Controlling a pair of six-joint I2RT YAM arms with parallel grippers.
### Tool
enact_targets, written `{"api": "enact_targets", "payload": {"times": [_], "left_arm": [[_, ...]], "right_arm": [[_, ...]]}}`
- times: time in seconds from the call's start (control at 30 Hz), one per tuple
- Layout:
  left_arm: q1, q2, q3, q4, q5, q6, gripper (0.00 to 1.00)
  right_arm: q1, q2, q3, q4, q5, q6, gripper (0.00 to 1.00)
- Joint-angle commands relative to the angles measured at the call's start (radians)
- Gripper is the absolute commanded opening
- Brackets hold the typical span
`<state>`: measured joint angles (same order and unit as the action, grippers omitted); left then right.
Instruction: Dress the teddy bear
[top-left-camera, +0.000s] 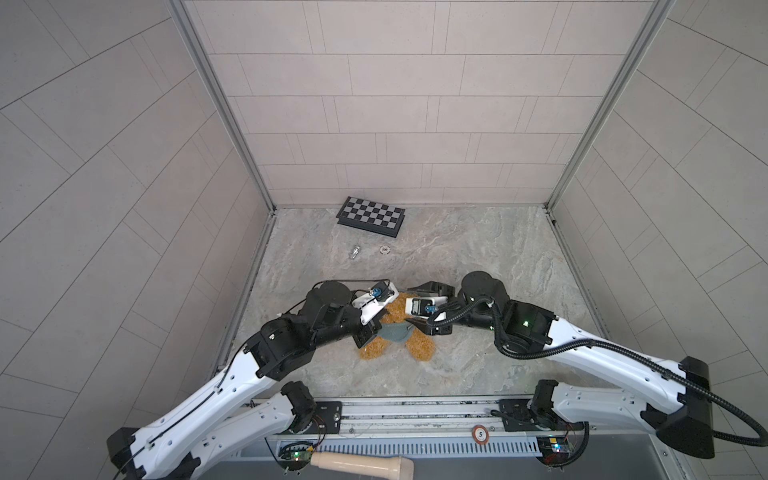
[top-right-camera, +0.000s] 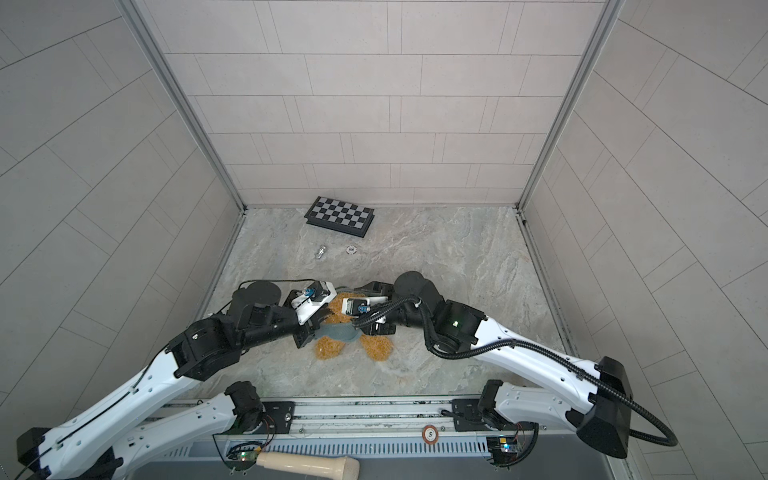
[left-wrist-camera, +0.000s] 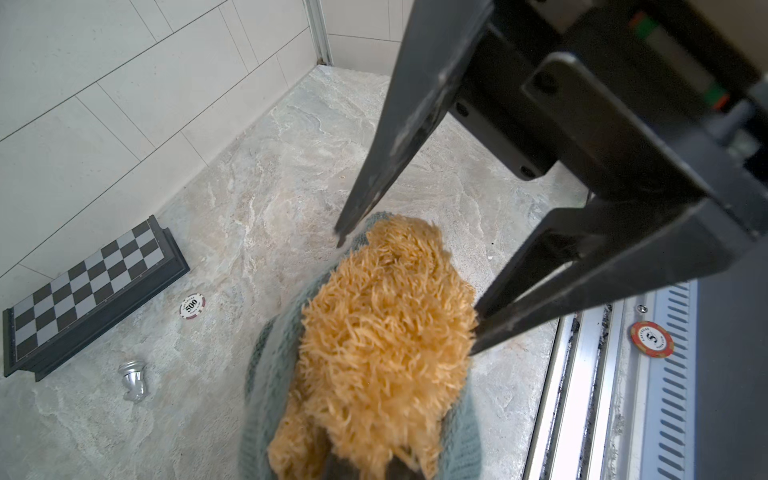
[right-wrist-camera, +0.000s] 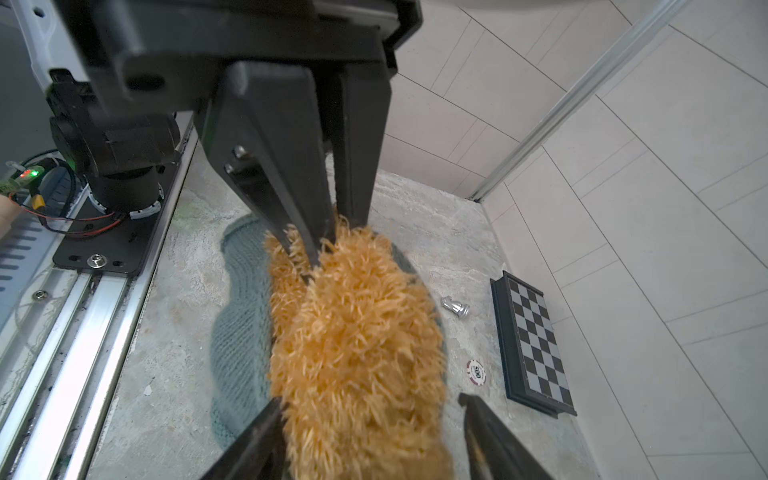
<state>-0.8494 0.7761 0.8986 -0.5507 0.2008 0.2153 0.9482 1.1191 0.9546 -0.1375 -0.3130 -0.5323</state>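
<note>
The teddy bear (top-left-camera: 422, 347), golden-brown and shaggy, lies mid-table between both arms, its legs toward the front. A grey-green knitted garment (top-left-camera: 395, 332) wraps its middle and shows on either side of the fur in the wrist views (left-wrist-camera: 270, 374) (right-wrist-camera: 241, 332). My left gripper (right-wrist-camera: 328, 249) is shut, its tips buried in the bear's fur (left-wrist-camera: 374, 332); its own jaws (left-wrist-camera: 365, 467) are mostly hidden by fur. My right gripper (right-wrist-camera: 370, 399) is open, its fingers straddling the bear without closing on it; the left wrist view shows them (left-wrist-camera: 409, 284) spread either side of the plush.
A folded chessboard (top-left-camera: 371, 216) lies by the back wall. A white poker chip (top-left-camera: 385, 249) and a silver chess piece (top-left-camera: 354, 252) lie in front of it. A red chip (top-left-camera: 480, 434) sits on the front rail, with a wooden handle (top-left-camera: 361, 461) below it.
</note>
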Motion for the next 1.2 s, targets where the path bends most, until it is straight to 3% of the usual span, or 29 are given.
{"api": "enact_targets", "payload": {"times": [0.0,0.23,0.47,0.57,0.77,0.87,0.97,1.03,1.17], "left_arm": [[-0.005,-0.004,0.025,0.023,0.024,0.012,0.00],[-0.005,0.008,0.021,0.036,0.033,0.011,0.00],[-0.005,0.013,0.034,0.030,0.091,-0.003,0.00],[-0.011,0.024,0.038,0.039,0.097,-0.004,0.00],[-0.011,0.031,0.054,0.045,0.117,-0.003,0.00],[-0.010,0.016,0.050,0.058,0.127,-0.012,0.00],[-0.011,0.003,0.053,0.058,0.129,-0.020,0.00],[-0.011,-0.010,0.048,0.065,0.127,-0.029,0.00],[-0.009,-0.014,0.052,0.055,0.071,-0.078,0.04]], "right_arm": [[-0.003,0.018,0.035,-0.018,-0.072,-0.072,0.58],[0.004,0.060,0.064,-0.002,-0.072,-0.047,0.36],[0.005,0.114,0.069,0.028,-0.080,-0.030,0.45],[0.004,0.129,0.064,0.039,-0.113,-0.031,0.53],[0.005,0.142,0.054,0.048,-0.135,-0.025,0.52],[0.001,0.162,0.054,0.050,-0.124,-0.021,0.39],[0.000,0.179,0.071,0.020,-0.088,-0.025,0.19],[0.000,0.178,0.069,0.015,-0.052,-0.029,0.00],[0.000,0.140,0.054,0.027,0.030,-0.032,0.00]]}}
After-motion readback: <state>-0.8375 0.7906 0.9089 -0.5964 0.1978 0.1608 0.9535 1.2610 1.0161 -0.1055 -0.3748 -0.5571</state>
